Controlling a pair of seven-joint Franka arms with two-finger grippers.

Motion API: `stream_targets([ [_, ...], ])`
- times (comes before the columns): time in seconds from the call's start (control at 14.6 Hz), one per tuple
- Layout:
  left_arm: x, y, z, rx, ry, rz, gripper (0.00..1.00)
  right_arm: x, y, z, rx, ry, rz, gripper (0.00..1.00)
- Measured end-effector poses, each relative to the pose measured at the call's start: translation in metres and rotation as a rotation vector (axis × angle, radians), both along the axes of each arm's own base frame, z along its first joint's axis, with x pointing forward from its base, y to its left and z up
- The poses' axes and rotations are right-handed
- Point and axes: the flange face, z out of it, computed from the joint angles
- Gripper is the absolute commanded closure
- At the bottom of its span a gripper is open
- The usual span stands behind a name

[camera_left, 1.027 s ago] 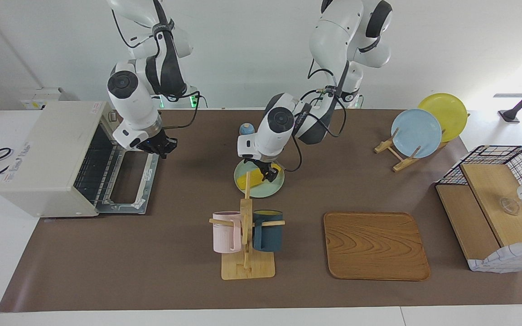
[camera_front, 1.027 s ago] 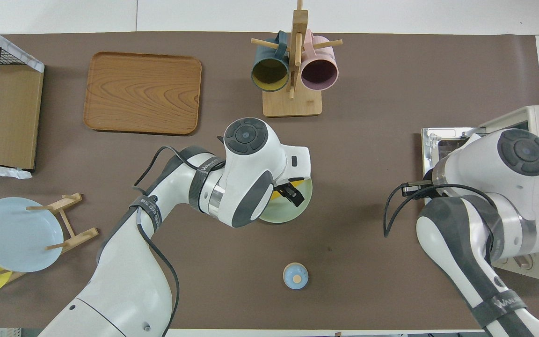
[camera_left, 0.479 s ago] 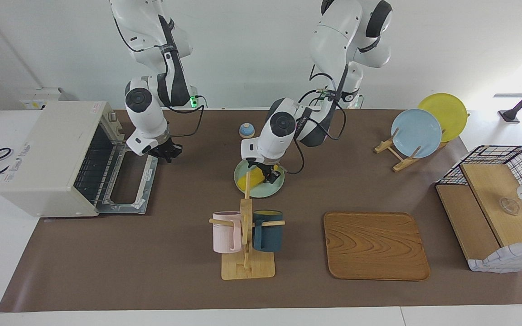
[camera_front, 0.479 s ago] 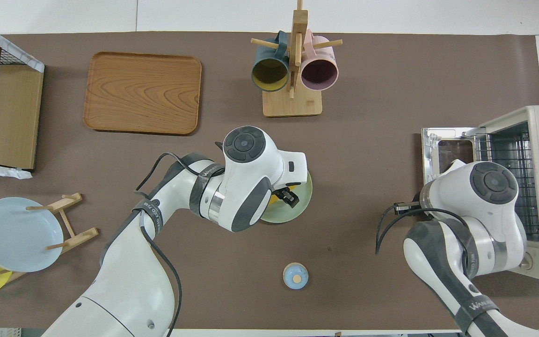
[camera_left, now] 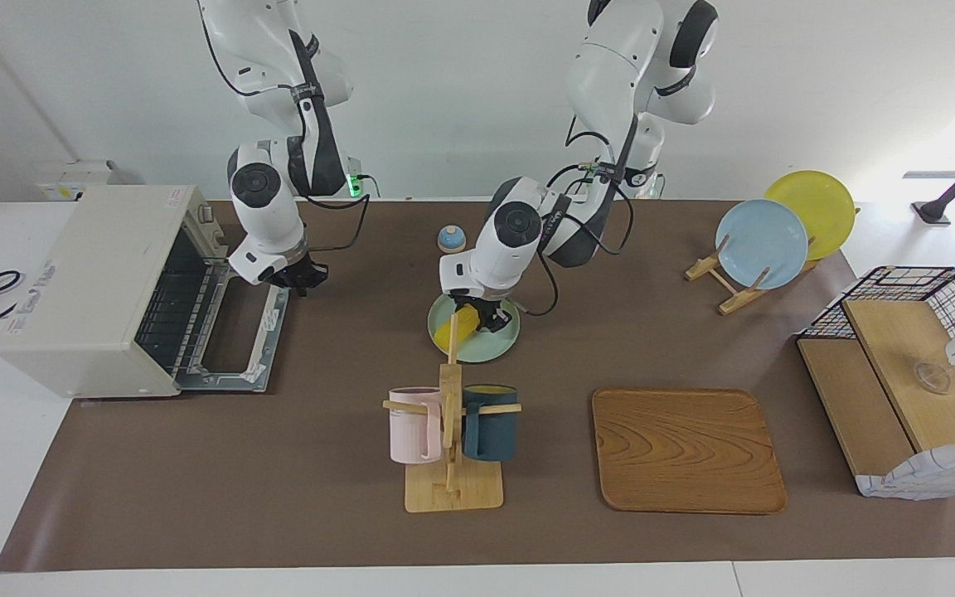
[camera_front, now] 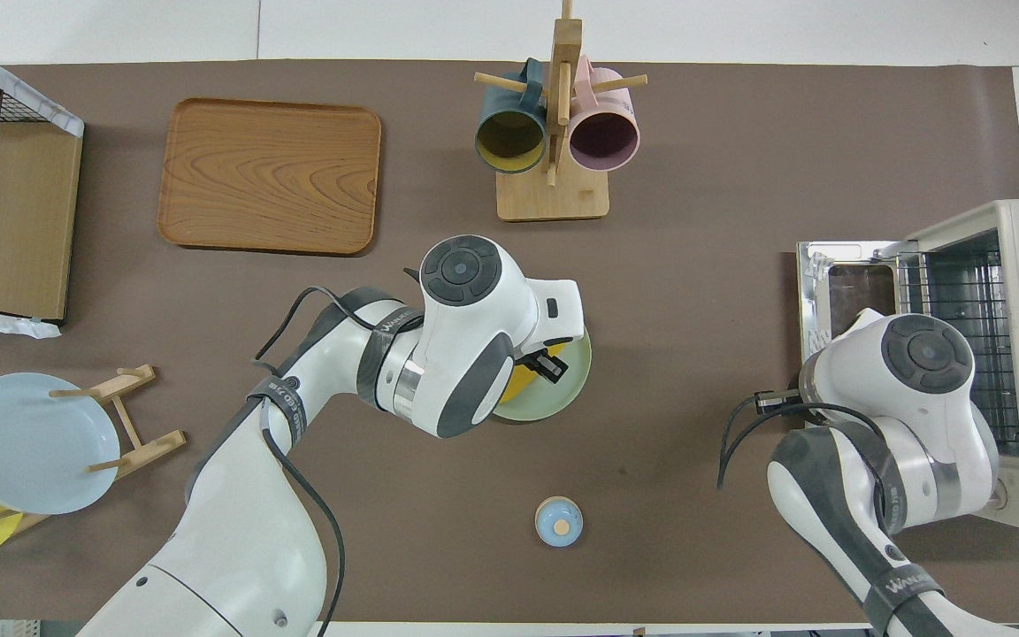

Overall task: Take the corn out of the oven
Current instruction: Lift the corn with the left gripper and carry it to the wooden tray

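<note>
Your left gripper (camera_left: 474, 317) pinches the bright yellow corn cob (camera_left: 454, 330) on the pale green plate (camera_left: 501, 342); right gripper's state is unreadable beside the off-white oven (camera_left: 88, 282).

The desk (camera_left: 295, 464) wore a brown mat and carried the oven (camera_left: 92, 290), door down, at the right arm's end. Mid-desk sat a pale green plate (camera_left: 490, 344), with a small blue knob-topped lid (camera_left: 451, 239) nearer the robots and a mug rack (camera_left: 453, 489) farther out. A wooden tray (camera_left: 687, 450), plate stand (camera_left: 726, 286) and wire-and-wood basket (camera_left: 900, 390) lay toward the left arm's end.
</note>
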Motion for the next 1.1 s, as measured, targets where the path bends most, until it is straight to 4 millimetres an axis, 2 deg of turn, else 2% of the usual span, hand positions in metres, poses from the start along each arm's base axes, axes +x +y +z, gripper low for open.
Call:
stream_targets([
  [0.14,0.005,0.008,0.022,-0.018,0.016,0.033,1.00,-0.003,-0.007,-0.003,-0.012,-0.003,0.001,1.00],
  [0.21,0.011,0.019,0.037,-0.021,0.023,0.057,1.00,-0.004,-0.009,-0.004,-0.012,-0.005,-0.002,1.00],
  [0.34,0.027,0.049,0.069,-0.021,0.035,0.144,1.00,-0.005,-0.009,-0.004,-0.013,-0.008,-0.001,1.00],
  [0.48,0.045,0.084,0.092,-0.017,0.047,0.251,1.00,-0.006,-0.007,-0.004,-0.029,-0.012,0.003,1.00],
  [0.62,0.064,0.118,0.098,-0.005,0.054,0.352,1.00,-0.007,0.001,-0.005,-0.080,-0.021,0.016,1.00],
  [0.82,0.096,0.176,0.095,0.046,0.028,0.480,1.00,-0.007,0.013,-0.001,-0.160,-0.017,0.039,1.00],
  [0.96,0.119,0.222,0.099,0.063,0.005,0.560,1.00,0.000,0.017,0.015,-0.193,0.018,0.037,1.00],
  [1.1,0.142,0.262,0.101,0.082,-0.024,0.618,1.00,0.013,0.017,0.039,-0.235,0.029,0.038,1.00],
])
